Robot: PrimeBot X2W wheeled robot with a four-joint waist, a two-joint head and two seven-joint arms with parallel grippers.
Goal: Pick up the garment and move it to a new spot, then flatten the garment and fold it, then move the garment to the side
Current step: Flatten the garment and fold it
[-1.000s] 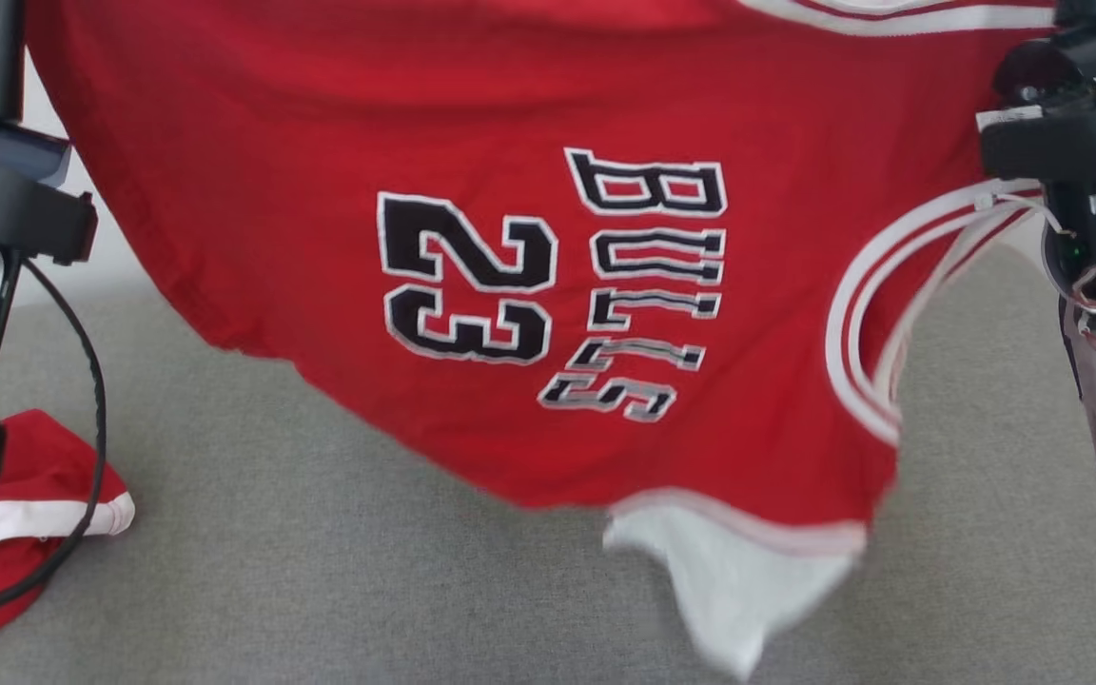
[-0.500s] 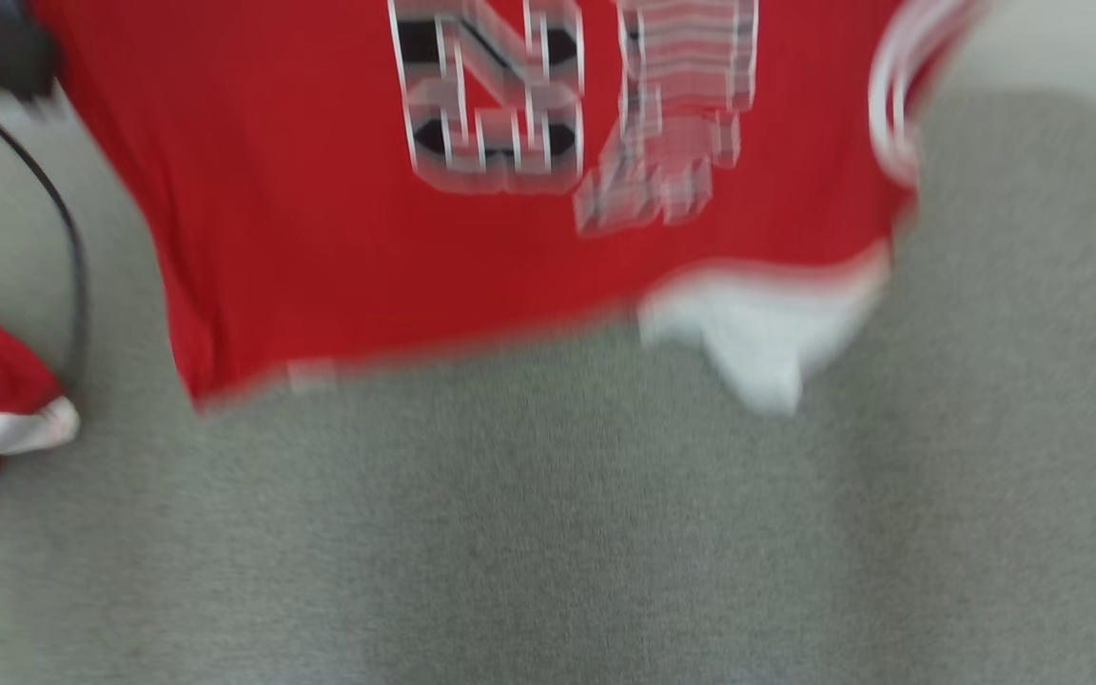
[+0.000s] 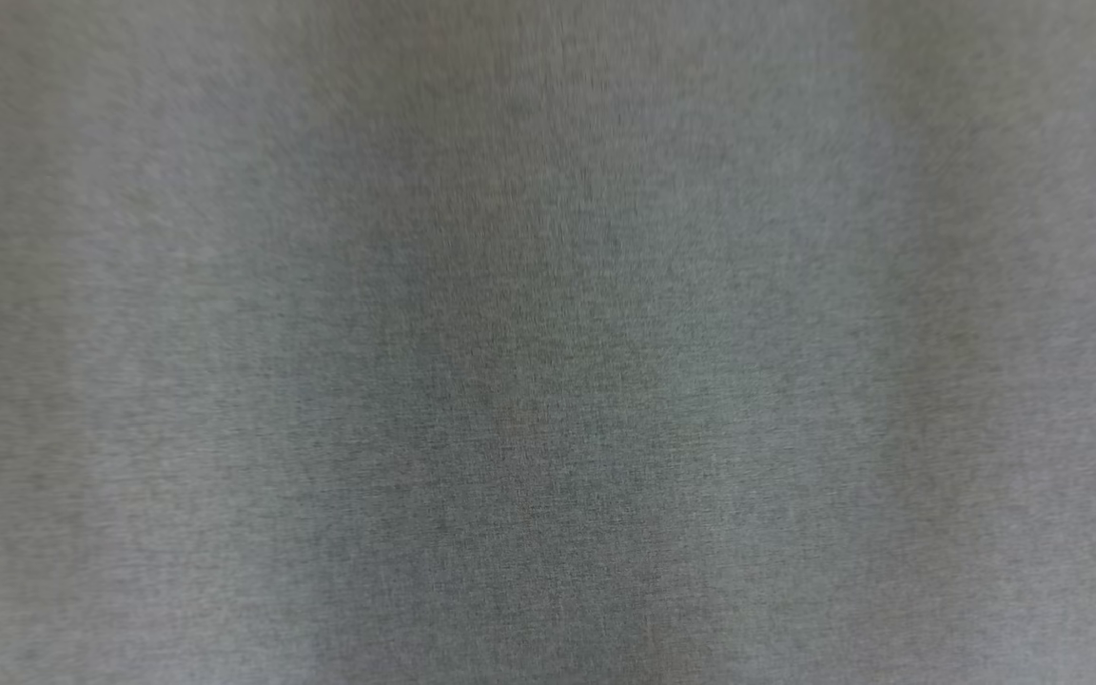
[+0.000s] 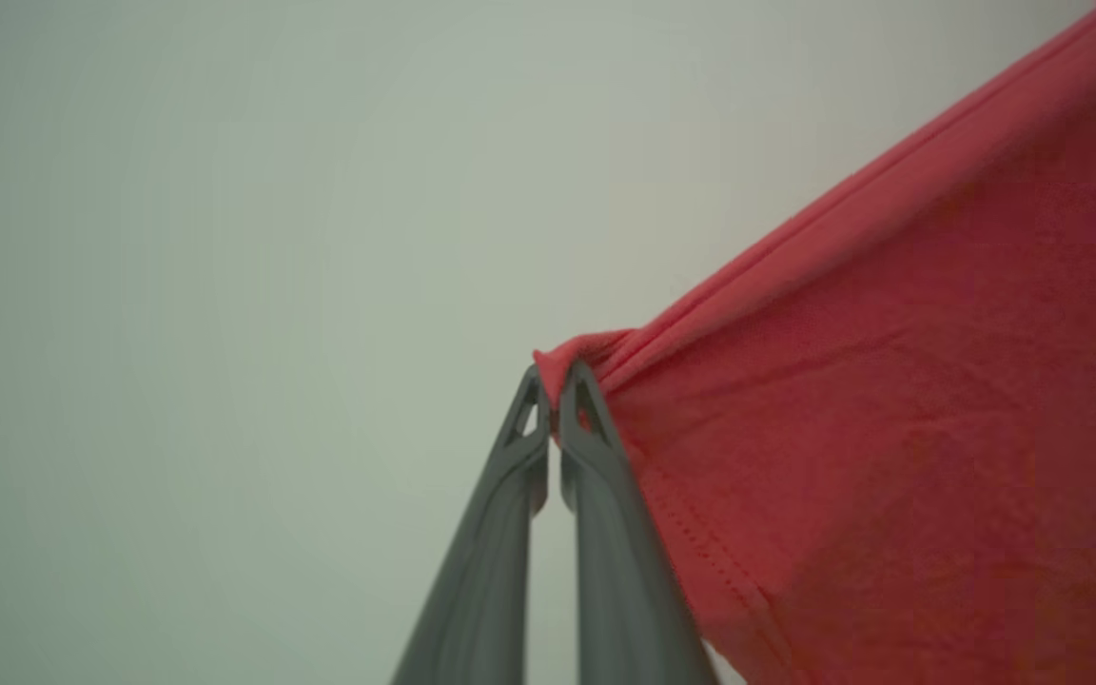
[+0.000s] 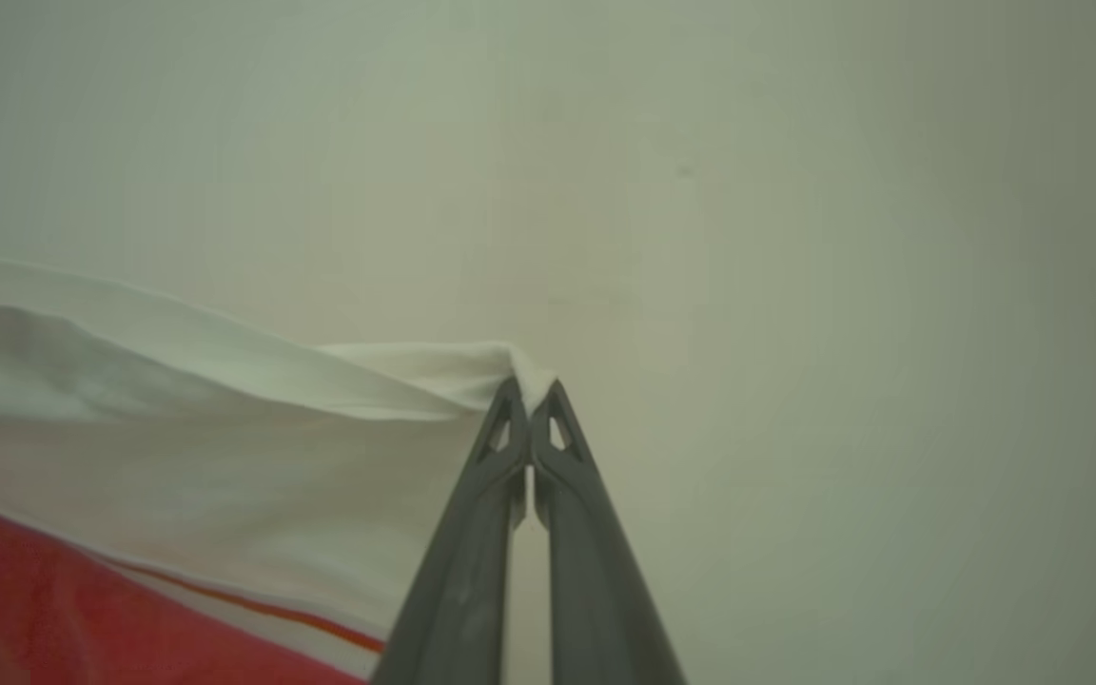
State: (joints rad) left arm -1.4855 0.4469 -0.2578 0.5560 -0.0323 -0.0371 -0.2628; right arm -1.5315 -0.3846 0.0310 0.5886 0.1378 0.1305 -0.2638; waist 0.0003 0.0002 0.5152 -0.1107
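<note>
The left hand (image 4: 554,423) is clamped on a red hem corner of the garment (image 4: 890,428), cloth running off toward two o'clock; the right hand (image 5: 531,411) pinches its white edge, cloth spreading toward nine o'clock. Beyond lies the grey surface (image 3: 548,381) — to spread well, I'd lower both hands level, keeping the span taut. One garment, two hands, one surface.

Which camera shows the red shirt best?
The left wrist view: the red shirt covers its right side, a corner pinched in the left end effector. The right wrist view shows mostly its white trim and a red strip, held by the right end effector. The head view faces a blurred grey surface.
</note>
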